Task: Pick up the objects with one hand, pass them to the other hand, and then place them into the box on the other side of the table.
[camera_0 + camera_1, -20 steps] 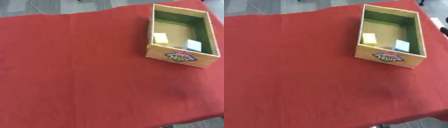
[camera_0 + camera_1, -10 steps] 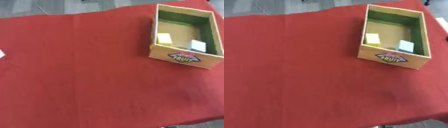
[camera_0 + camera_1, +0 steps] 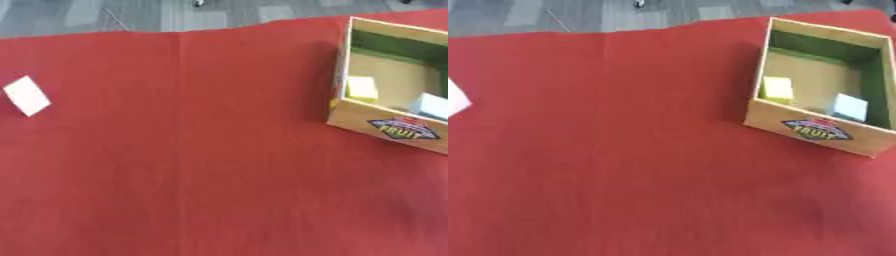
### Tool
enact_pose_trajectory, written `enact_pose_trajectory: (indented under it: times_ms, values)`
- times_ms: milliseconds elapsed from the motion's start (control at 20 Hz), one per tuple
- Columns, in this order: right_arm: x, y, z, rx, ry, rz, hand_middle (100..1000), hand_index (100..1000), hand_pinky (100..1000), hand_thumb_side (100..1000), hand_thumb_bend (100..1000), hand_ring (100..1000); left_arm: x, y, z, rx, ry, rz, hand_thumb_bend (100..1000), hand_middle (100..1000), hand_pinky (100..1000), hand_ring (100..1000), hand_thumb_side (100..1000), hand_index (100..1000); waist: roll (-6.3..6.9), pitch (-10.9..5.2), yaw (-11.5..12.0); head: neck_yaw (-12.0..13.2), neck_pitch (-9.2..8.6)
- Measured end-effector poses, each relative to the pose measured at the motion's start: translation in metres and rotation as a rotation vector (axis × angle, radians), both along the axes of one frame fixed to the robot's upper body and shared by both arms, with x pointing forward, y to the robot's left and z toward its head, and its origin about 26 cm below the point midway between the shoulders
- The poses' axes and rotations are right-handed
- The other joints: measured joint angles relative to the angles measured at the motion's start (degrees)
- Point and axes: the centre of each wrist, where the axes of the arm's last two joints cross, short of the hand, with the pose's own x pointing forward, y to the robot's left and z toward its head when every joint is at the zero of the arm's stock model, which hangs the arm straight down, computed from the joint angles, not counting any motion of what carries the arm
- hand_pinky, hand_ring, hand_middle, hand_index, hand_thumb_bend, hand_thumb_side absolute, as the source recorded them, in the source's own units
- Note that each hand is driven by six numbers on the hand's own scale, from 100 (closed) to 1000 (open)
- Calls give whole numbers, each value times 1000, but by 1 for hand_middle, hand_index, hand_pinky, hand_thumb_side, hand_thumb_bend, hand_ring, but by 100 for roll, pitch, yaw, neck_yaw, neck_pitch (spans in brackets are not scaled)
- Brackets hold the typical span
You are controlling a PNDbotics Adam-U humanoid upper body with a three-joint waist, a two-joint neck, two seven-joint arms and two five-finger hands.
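Observation:
A cardboard fruit box (image 3: 811,131) with a green inner wall stands on the right side of the red cloth. Inside it lie a pale yellow block (image 3: 778,88) and a light blue block (image 3: 851,107). A flat white object (image 3: 27,95) lies on the cloth at the far left. Neither of my hands shows in either view.
The red cloth (image 3: 192,165) covers the table. Its far edge (image 3: 175,33) meets a grey floor at the top of the view.
The whole picture has shifted, so the camera has turned left. The box now sits nearer the right edge and the white object has come into view at the left.

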Motion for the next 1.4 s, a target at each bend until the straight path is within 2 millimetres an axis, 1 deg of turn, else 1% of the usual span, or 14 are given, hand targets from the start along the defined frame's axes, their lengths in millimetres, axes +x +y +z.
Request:
enact_pose_trajectory:
  times_ms: [150, 200, 400, 650, 850, 900, 1000, 1200, 1400]
  values:
    - [0, 0, -2, -1, -3, 0, 925, 1000, 946, 470, 100, 1000, 6, 6, -1, 24, 37, 2, 924, 788, 807, 825, 475, 846, -38, 16, -1, -2, -32]
    - [-1, 1, -3, -1, -5, -1, 924, 1000, 946, 470, 100, 1000, 7, 7, 0, 34, 49, 3, 932, 785, 813, 826, 455, 832, -54, 41, -2, -3, -43]
    - [-1, 2, -7, -2, -7, -8, 923, 1000, 946, 470, 100, 1000, 10, 12, 3, 69, 91, 2, 937, 775, 818, 828, 441, 831, -89, 120, -49, 17, -74]
    - [-2, 3, -11, -1, -17, -17, 921, 1000, 945, 470, 100, 1000, 15, 14, 10, 89, 132, -3, 930, 773, 823, 832, 454, 831, -107, 196, -147, 341, -97]
    - [-4, 4, -14, -3, -16, -26, 920, 1000, 946, 470, 100, 1000, 18, 11, 22, 103, 155, -15, 940, 773, 821, 834, 466, 824, -106, 239, -186, 401, -162]
    - [-4, 4, -15, -3, -15, -28, 920, 1000, 946, 470, 100, 1000, 19, 10, 24, 107, 160, -19, 971, 777, 824, 839, 457, 815, -106, 246, -191, 400, -180]
    - [-4, 5, -17, -5, -11, -32, 919, 1000, 946, 470, 100, 1000, 22, 6, 31, 119, 168, -24, 994, 781, 827, 843, 460, 825, -105, 271, -208, 356, -223]
    - [-4, 6, -19, -10, 1, -35, 915, 1000, 945, 470, 100, 1000, 32, -8, 42, 138, 197, -42, 1000, 791, 830, 853, 472, 834, -107, 281, -212, 142, -287]
    - [-4, 7, -20, -11, 14, -35, 913, 1000, 945, 470, 100, 1000, 44, -24, 43, 166, 255, -56, 1000, 796, 830, 860, 479, 833, -106, 281, -210, -47, -295]
